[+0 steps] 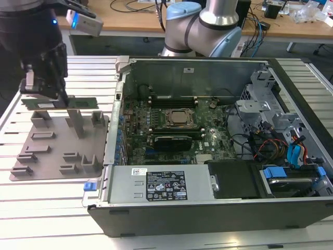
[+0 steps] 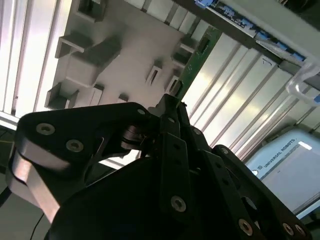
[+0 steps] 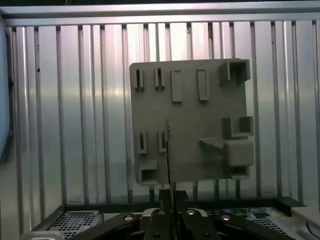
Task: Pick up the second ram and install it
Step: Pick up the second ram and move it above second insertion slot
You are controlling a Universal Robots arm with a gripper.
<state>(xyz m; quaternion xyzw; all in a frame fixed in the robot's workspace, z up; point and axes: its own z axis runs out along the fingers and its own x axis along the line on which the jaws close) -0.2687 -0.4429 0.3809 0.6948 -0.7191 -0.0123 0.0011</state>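
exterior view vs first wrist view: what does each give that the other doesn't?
Exterior view: the open computer case with its motherboard and CPU socket, and the second ram seen side-on. First wrist view: the ram edge-on, a thin line across the tray's face. Both: the gripper shut on the ram, held over the grey tray on the slatted table.
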